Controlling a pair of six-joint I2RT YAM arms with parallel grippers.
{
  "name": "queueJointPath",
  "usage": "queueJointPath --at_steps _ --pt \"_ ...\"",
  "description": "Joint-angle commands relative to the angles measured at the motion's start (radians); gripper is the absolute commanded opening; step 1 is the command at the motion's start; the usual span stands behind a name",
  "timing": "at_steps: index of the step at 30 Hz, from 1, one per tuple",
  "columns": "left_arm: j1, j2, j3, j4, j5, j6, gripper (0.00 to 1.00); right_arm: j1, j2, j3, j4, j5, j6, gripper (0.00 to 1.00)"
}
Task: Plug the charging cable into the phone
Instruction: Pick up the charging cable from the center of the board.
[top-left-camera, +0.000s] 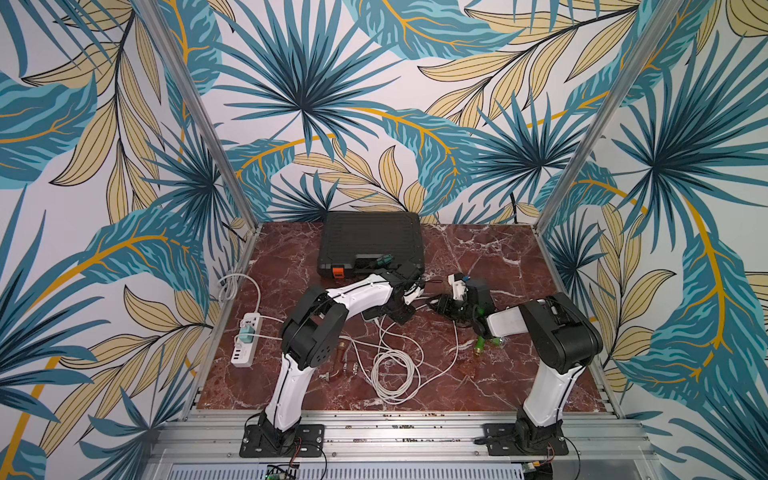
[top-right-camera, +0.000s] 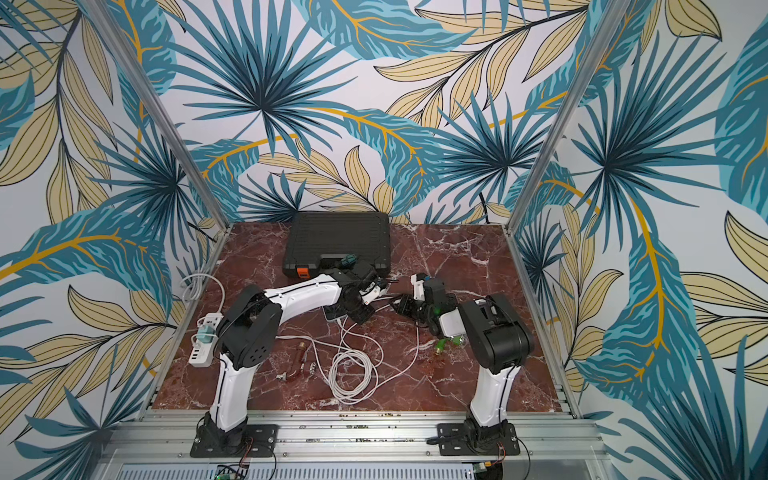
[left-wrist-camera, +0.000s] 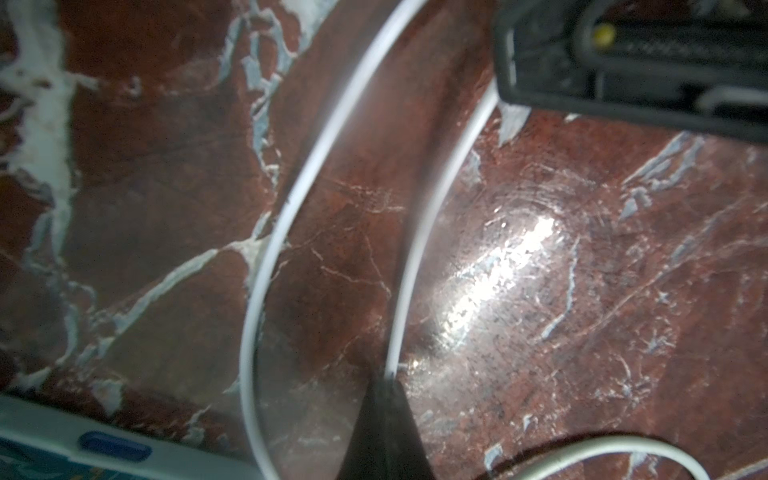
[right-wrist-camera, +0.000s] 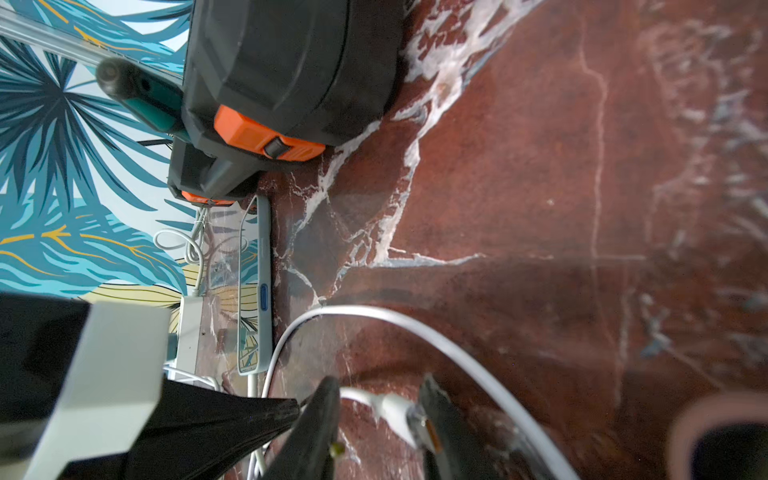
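The white charging cable (top-left-camera: 392, 370) lies coiled on the marble table (top-left-camera: 478, 386). My left gripper (left-wrist-camera: 388, 380) is shut on the cable (left-wrist-camera: 419, 232) a little behind its plug. In the right wrist view the plug (right-wrist-camera: 392, 409) lies slanted between the fingers of my right gripper (right-wrist-camera: 379, 380). Those fingers stand apart, and the plug's metal tip touches one of them. The left gripper's fingers (right-wrist-camera: 249, 415) end right beside them. The phone (right-wrist-camera: 262, 266), in a pale blue case, lies flat close by. In both top views the phone (top-left-camera: 369, 318) (top-right-camera: 334, 313) is mostly hidden under the left arm.
A black tool case (top-left-camera: 370, 241) with orange latches sits at the back. A white power strip (top-left-camera: 247, 340) lies at the left edge with a charger plugged in. Brass fittings (top-left-camera: 340, 365) and green connectors (top-left-camera: 482, 343) lie near the cable coil.
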Motion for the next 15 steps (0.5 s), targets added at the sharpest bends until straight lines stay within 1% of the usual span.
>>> queueJointPath --at_steps 1,8,11,14,15 --pt "-0.023 0.072 -0.062 0.041 0.091 0.006 0.00 0.002 0.030 0.003 0.036 -0.001 0.022 0.32" --pt "-0.023 0.062 -0.075 0.053 0.093 0.006 0.00 0.002 0.037 0.008 0.081 -0.006 0.025 0.19" --pt "-0.023 0.044 -0.087 0.067 0.093 0.004 0.00 0.002 0.037 0.001 0.105 -0.006 0.016 0.13" --pt "-0.023 0.025 -0.097 0.082 0.092 0.003 0.00 0.001 0.037 -0.012 0.137 -0.007 0.000 0.10" --pt "-0.023 0.022 -0.095 0.084 0.090 0.003 0.00 0.002 0.035 -0.015 0.143 -0.007 -0.008 0.07"
